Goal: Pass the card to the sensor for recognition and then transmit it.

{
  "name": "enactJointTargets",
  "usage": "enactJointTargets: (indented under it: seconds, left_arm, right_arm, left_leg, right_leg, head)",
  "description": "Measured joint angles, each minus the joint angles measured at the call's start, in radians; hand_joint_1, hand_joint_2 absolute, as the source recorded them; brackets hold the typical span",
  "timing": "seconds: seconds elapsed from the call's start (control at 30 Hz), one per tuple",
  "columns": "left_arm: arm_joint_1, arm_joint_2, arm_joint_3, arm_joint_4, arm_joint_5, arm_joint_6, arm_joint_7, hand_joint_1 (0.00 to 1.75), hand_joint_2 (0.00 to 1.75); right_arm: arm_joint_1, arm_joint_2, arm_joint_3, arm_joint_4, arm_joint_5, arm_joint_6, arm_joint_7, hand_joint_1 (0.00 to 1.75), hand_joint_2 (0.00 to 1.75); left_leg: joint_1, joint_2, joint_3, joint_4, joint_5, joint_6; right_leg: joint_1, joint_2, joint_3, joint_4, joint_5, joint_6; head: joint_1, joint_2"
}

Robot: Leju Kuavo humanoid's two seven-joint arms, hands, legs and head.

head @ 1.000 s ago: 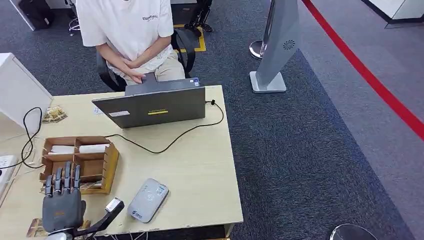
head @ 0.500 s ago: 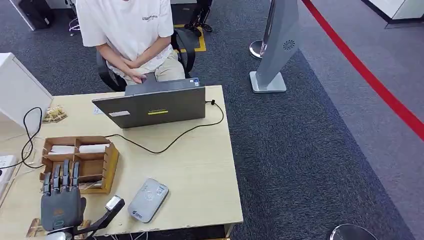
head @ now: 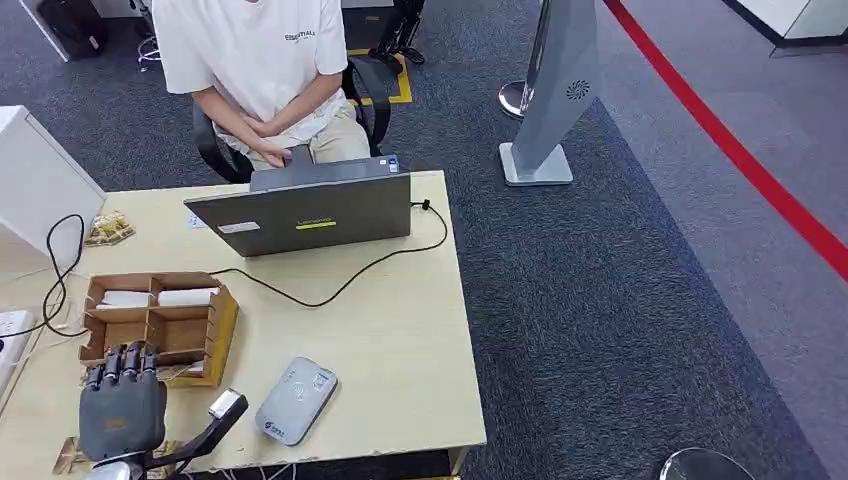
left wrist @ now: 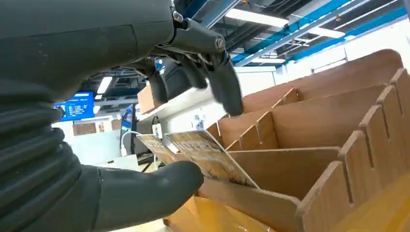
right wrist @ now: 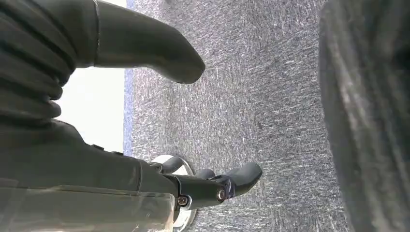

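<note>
At near edge of pale wooden desk point(head: 400, 340): left hand point(head: 122, 405) poised at front of slotted wooden card organizer point(head: 190, 325), fingers point(left wrist: 225, 82) curled over printed card point(left wrist: 205, 154), thumb beneath, contact unclear. Grey card reader point(head: 296, 399) just beside. Open laptop point(head: 310, 210) and seated person point(head: 260, 70) beyond. Right hand point(right wrist: 145, 116) hanging over carpet, fingers apart, holding nothing.

sensor point(head: 295, 400) right of wooden organizer point(head: 160, 325), laptop point(head: 310, 210) behind both on table point(head: 400, 340)

Robot's left hand point(head: 122, 410): dark grey, ribbed wrist cover, thick smooth thumb, darker fingers point(left wrist: 227, 89) with small silver screws.
</note>
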Motion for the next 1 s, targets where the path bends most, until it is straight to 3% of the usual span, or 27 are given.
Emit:
enactJointTargets:
  seconds: [0.63,0.8,1.0]
  left_arm:
    - [0.000,0.013,0.000,-0.008,0.031,-0.041,-0.010,1.75,1.75]
    - [0.027,0.023,-0.001,-0.101,0.032,-0.070,-0.019,1.75,1.75]
    - [0.048,0.062,-0.051,-0.270,0.093,-0.206,-0.034,1.75,1.75]
  right_arm:
    - [0.000,0.000,0.000,0.000,0.002,-0.011,0.000,0.00,1.75]
    - [0.001,0.000,0.000,0.000,-0.001,-0.016,0.003,0.00,1.75]
    - [0.004,0.000,-0.006,0.000,-0.012,-0.017,0.004,0.00,1.75]
  left_leg:
    - [0.000,0.000,0.000,0.000,0.000,0.000]
    - [0.000,0.000,0.000,0.000,0.000,0.000]
    - [0.000,0.000,0.000,0.000,0.000,0.000]
  right_leg:
    - [0.000,0.000,0.000,0.000,0.000,0.000]
    - [0.000,0.000,0.000,0.000,0.000,0.000]
    - [0.000,0.000,0.000,0.000,0.000,0.000]
  head:
    - [0.000,0.000]
    - [0.000,0.000]
    - [0.000,0.000]
